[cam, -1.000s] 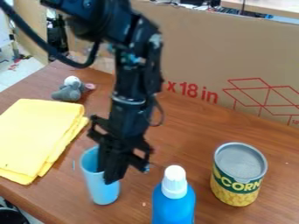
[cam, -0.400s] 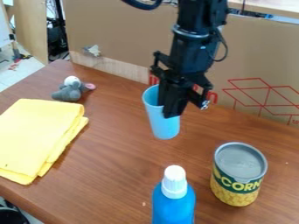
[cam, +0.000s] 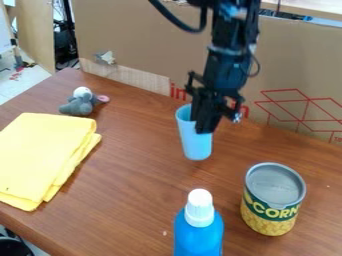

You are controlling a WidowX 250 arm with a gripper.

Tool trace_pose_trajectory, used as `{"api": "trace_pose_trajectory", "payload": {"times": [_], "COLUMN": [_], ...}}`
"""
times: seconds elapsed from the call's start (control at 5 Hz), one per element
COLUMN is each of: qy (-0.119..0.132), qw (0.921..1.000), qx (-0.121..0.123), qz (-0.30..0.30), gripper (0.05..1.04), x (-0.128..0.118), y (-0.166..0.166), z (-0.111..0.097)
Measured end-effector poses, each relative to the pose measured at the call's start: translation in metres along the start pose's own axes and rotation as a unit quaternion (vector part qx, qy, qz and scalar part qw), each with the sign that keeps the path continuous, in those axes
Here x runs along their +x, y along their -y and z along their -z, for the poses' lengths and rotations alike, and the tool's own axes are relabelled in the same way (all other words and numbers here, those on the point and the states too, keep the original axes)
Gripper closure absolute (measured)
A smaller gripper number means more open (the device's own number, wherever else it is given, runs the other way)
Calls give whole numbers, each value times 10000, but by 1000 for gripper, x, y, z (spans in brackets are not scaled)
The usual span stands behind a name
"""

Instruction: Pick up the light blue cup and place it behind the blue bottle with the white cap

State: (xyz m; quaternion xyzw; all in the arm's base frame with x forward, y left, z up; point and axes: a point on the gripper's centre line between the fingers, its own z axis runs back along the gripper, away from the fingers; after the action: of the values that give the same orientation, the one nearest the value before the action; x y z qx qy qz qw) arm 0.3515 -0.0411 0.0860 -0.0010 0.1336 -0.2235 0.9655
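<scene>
Your gripper [cam: 203, 126] hangs over the far middle of the wooden table [cam: 133, 195], clamped on the right-hand wall of the light blue cup [cam: 194, 146]; its dark fingers cover part of the rim. The cup leans slightly, its mouth toward the far left. Whether its base touches the tabletop, you cannot tell from this angle.

Surrounding objects: to your left lies a folded yellow cloth [cam: 47, 155], with a small grey plush toy [cam: 80, 106] beyond its far edge, well apart from the cup. Near you, at the middle, stands a blue bottle [cam: 198, 234] with a white cap [cam: 200, 200]. To its right and slightly farther stands a corn can [cam: 271, 206], upright, its grey top facing up. Bottle and can occupy the near side, both apart from the cup. Behind the gripper, a cardboard panel [cam: 143, 45] with red markings bounds the far side of the table, a barrier close beyond your cup.

Compared with the earliest frame, your gripper and cup have travelled together from the near left, beside the cloth, to the far middle; since the second frame they have shifted slightly right. Cloth, toy, bottle and can keep their places.
</scene>
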Motion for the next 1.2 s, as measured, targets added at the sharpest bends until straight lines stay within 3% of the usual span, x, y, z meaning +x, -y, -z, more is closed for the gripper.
{"api": "trace_pose_trajectory", "payload": {"times": [0.2,0.6,0.8,1.2], "qy": [-231,-257,-122,476], "qw": [9996,9993,9993,9988], "qx": [-106,-123,-135,71], "qz": [146,229,321,22], "gripper": [988,966,771,182], "x": [12,16,12,-9], "y": [-3,-3,-1,-7], "z": [11,12,11,-36]}}
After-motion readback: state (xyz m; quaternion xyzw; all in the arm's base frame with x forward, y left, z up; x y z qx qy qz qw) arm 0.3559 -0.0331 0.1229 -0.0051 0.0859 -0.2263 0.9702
